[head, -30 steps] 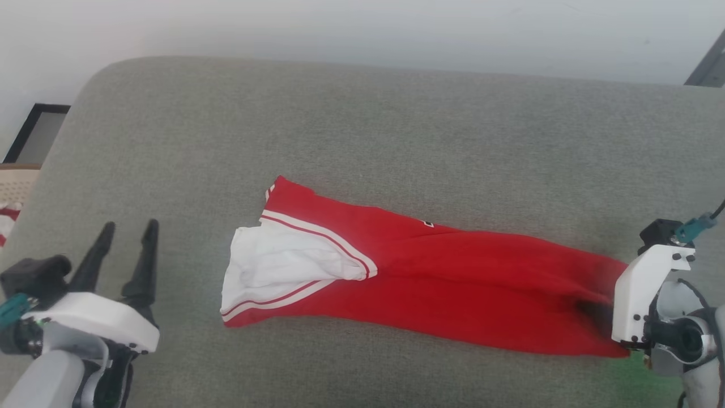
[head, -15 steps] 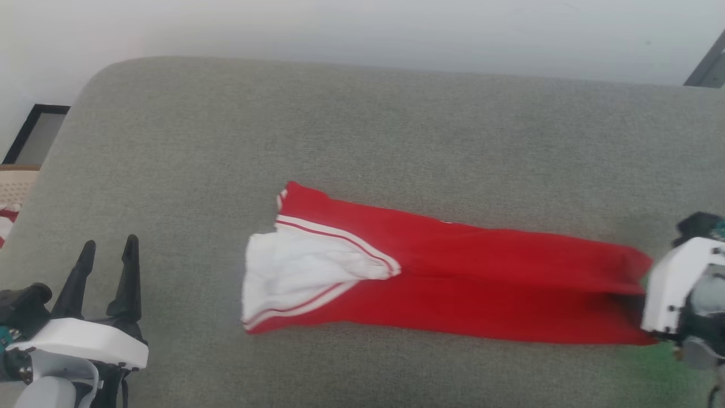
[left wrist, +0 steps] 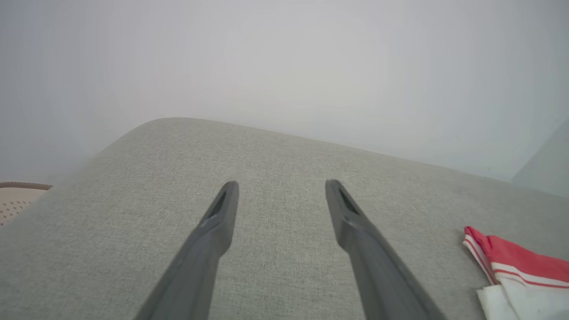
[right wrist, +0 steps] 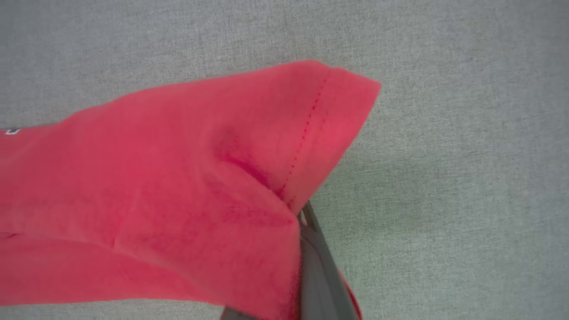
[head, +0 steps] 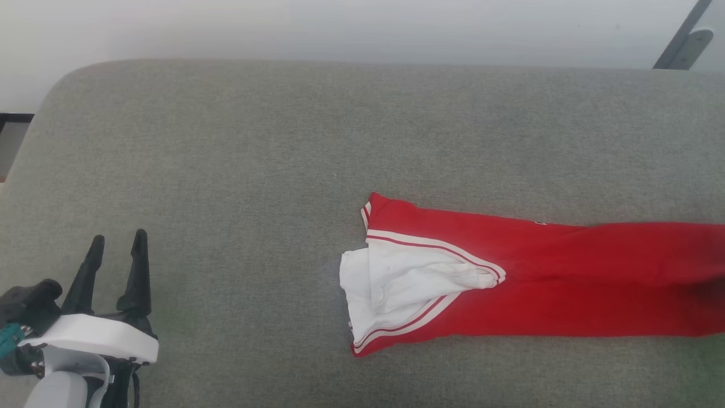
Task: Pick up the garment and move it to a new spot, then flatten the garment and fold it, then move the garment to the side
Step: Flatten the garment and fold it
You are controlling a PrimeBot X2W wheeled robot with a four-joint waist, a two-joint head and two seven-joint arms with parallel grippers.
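Garment [head: 566, 272]: stretched long across the lower right of the head view on the grey cushion [head: 226, 141], white panel end toward centre, red end running off the right edge.
Left pincer [head: 118, 237]: lower left, my fingers spread wide, nothing between them.
Right pincer [right wrist: 307, 215]: pressed together, pinching the garment's stitched red hem.

Indoor room, possibly home setting: broad grey upholstered cushion [head: 226, 141], rounded corner, against plain white wall [head: 340, 28].

Left hand [head: 118, 237], two dark tapered fingers [head: 136, 277], white housing [head: 93, 340] (teal connector [head: 8, 335] beside), grey forearm [head: 54, 392].
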